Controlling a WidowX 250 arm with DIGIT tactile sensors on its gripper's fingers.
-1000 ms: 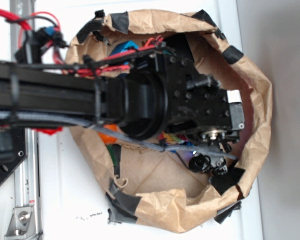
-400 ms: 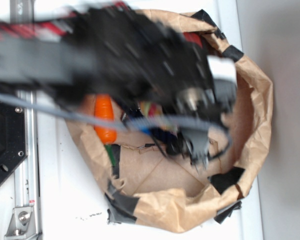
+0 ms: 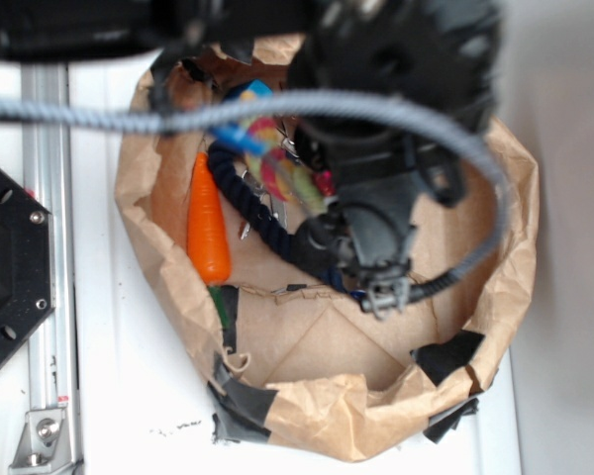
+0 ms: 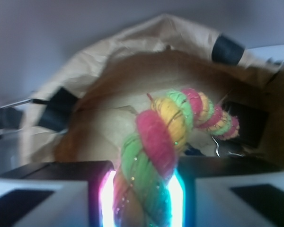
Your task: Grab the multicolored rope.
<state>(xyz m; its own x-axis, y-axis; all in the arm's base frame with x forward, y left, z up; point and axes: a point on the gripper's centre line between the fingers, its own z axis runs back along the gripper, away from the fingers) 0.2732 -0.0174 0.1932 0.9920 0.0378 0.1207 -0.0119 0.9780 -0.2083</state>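
The multicolored rope [image 4: 161, 137], twisted of red, yellow and light-green strands, runs up from between my two lit pads [image 4: 108, 198] in the wrist view and bends to the right. My gripper [image 4: 144, 194] is shut on it. In the exterior view the blurred black arm hangs over the paper bag. A short stretch of the rope [image 3: 285, 176] shows beside the gripper [image 3: 322, 213], which holds it above the bag's floor. The rest of the rope is hidden behind the arm.
A crumpled brown paper bag [image 3: 307, 416] patched with black tape holds everything. Inside lie an orange carrot [image 3: 208, 228] at the left and a navy-blue rope [image 3: 262, 223] beside it. A grey cable [image 3: 277, 104] loops across. A metal rail [image 3: 45, 297] runs along the left.
The arm has swung toward the frame's top and risen with the multicolored rope in its jaws. The carrot and navy-blue rope, covered before, now show.
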